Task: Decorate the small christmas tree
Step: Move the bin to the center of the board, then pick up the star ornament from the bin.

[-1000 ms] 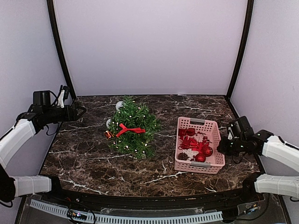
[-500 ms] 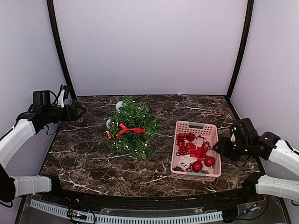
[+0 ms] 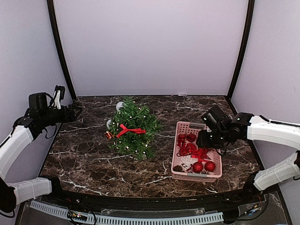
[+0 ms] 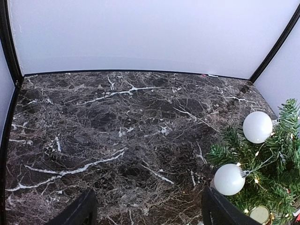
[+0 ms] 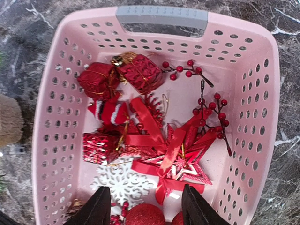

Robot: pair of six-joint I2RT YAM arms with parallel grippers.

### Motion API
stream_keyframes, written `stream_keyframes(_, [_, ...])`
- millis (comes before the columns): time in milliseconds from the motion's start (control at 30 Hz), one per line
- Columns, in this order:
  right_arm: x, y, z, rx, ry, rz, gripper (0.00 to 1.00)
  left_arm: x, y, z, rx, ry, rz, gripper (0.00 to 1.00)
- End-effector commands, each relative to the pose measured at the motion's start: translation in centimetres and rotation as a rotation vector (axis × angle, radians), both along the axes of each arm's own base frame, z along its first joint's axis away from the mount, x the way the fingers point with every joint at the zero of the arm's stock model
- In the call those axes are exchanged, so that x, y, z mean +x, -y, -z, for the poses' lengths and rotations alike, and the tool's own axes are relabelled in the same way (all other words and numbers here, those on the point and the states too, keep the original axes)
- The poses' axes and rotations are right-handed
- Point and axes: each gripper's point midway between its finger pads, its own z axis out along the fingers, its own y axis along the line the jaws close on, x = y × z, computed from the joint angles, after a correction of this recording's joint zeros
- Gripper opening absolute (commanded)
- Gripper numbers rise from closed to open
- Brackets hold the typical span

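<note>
Right tool (image 5: 146, 208), fingers spread and empty, hangs over the pink perforated plastic basket (image 5: 267, 117), placed so you can choose among the red ornaments; a glittery red star (image 5: 183, 169) lies just below. Your left tool (image 4: 147, 215), likewise spread and empty, waits at the far left of the dark marble bench (image 3: 84, 154). The small bushy green christmas tree (image 3: 133, 127) stands between them, left of the basket.

Robot test cell of a laboratory type. Indicators: a dark marble-patterned tabletop (image 3: 93, 159) enclosed at the back and both sides by plain pale panels (image 3: 150, 47) set in black frame posts (image 3: 58, 51). A white left arm (image 3: 14, 143) and right arm (image 3: 274, 129) are mounted at the near edge. A perforated white strip (image 3: 126, 219) runs along that edge.
</note>
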Motion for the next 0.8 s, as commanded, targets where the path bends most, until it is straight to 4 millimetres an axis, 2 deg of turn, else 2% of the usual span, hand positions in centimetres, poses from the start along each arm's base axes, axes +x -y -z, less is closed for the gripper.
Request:
stream_keyframes(0, [1.4,0.7,1.6,-0.098,0.013,0.036,0.52,0.2,-0.8,-0.5,0.028,0.041,-0.034,0.79])
stream_keyframes(100, [2.1,0.5,3.2,-0.074,-0.017,0.055,0.49,0.2,-0.8,-0.4,0.033,0.039,-0.037,0.79])
stream_keyframes(333, [3.3,2.4,6.6,-0.093,-0.083,0.126,0.39,0.3,-0.8,-0.1,0.036,0.029,-0.030,0.79])
stream_keyframes(533, [2.4,4.0,8.9,-0.087,-0.167,0.162,0.38,0.4,-0.8,0.0,0.041,0.028,-0.031,0.79])
stream_keyframes(767, [1.7,3.8,11.3,-0.077,-0.239,0.157,0.40,0.4,-0.7,0.0,0.040,0.027,-0.027,0.79])
